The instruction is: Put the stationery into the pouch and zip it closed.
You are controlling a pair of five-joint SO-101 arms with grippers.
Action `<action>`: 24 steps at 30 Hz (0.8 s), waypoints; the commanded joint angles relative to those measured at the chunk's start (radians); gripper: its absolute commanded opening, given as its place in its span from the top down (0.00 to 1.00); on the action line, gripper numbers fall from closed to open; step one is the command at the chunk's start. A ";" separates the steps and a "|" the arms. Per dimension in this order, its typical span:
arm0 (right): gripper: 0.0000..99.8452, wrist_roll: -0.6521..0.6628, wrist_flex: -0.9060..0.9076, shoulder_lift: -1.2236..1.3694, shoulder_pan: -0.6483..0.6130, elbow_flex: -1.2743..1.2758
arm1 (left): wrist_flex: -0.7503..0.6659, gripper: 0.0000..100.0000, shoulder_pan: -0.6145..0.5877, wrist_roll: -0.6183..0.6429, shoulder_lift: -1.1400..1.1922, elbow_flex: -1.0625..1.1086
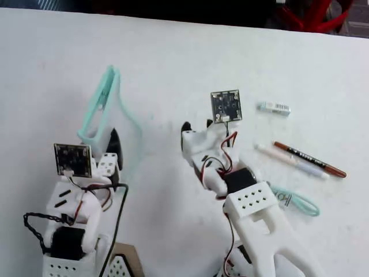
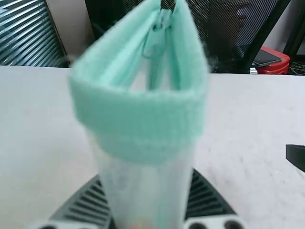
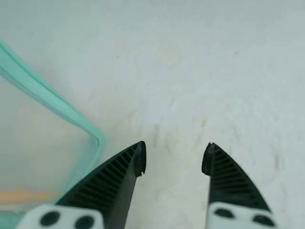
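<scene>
Closest to the lens, the left gripper is clamped on the transparent plastic pouch with mint-green zip trim. It holds the pouch upright with the mouth gaping, and the mouth's long axis runs away from that arm.

The right gripper hangs low over the white table, jaws parted and empty, just beside the pouch's corner.

I note a faint orange streak through the pouch wall but cannot identify it.

Outstanding items:
- a slim brown-and-orange pen
- a white pen lying alongside it
- a small white block beyond them

All three lie on the side of the right gripper away from the pouch. The pens lie diagonally across the right arm's line. I judge the right arm the nearer. It would need to turn away from the pouch to collect them.
</scene>
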 commanded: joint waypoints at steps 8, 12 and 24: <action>0.81 0.012 -0.016 -0.022 0.002 -0.006 | -0.011 0.98 0.015 0.009 -0.002 -0.155; 0.81 0.012 -0.018 -0.019 -0.001 -0.005 | -0.086 0.98 0.087 0.002 -0.002 -0.161; 0.81 0.012 -0.015 -0.019 0.001 -0.005 | -0.321 0.98 0.251 -0.081 0.004 -0.075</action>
